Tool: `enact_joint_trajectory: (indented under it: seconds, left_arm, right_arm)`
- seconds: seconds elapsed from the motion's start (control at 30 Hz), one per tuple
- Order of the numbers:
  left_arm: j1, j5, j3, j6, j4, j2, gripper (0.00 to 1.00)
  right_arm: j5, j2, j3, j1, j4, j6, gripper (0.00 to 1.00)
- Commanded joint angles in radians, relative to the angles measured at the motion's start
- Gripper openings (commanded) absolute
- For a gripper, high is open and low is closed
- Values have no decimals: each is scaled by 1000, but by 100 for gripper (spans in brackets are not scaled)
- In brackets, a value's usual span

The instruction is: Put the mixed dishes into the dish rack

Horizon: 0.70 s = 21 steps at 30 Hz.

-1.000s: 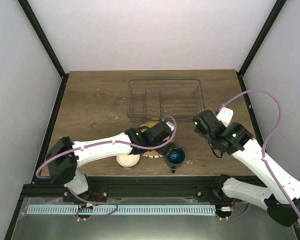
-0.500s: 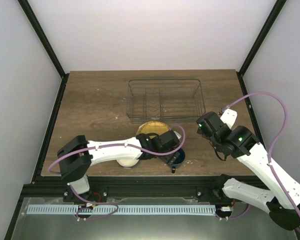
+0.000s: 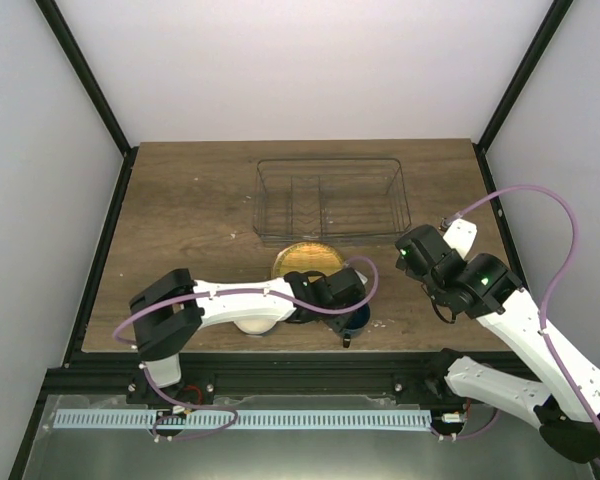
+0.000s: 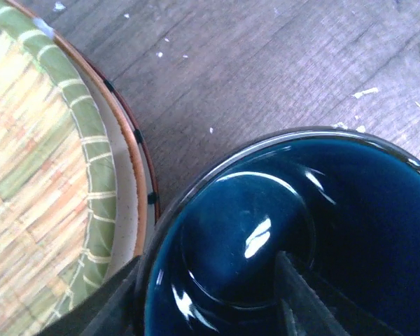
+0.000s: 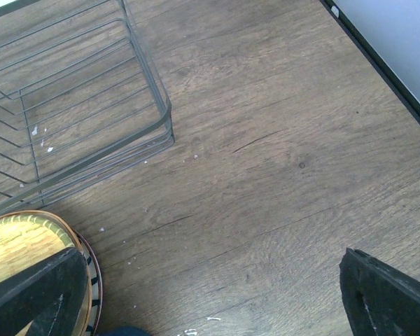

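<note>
grainy wood table [image 3: 180,200]; left fingers [image 4: 304,301] spread astride glossy blue mug [image 4: 266,203], right fingers [image 5: 35,294] spread.

Table [image 3: 185,215]: dark wood-grain top, black frame along edges. Dish rack [image 3: 328,161] stands at far centre. Just near of it, lower plate [image 4: 129,210], brown-edged, with woven plate [image 3: 305,258] stacked on top. Dark blue mug [image 4: 266,210] at near edge, just beside plate stack, handle pointing to near edge. Small cream bowl [image 3: 252,326] left of mug, partly hidden. White specks [image 4: 365,92] scattered on wood.
</note>
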Motion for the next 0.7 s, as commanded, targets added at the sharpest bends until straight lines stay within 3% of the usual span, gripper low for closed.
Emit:
enact_joint_trajectory:
  seconds: [0.0,0.17,0.33,0.5,0.67]
  left_arm:
    - [-5,26,27,5,25,44,45]
    - [-5,37,31,2,35,65,28]
    - [-5,19,23,-3,41,31,0]
    - [5,25,-37,-13,100,-66,0]
    - [85,108,-163,-60,229,-245,0]
  right_arm:
    - [27,-10,10,6,-11,0,100]
    - [28,-14,4,6,-9,-3,100]
    - [28,-15,-4,6,-4,-4,100]
    - [-32,-61,-54,6,115,-97,100]
    - [-130,-128,-117,6,277,-205,100]
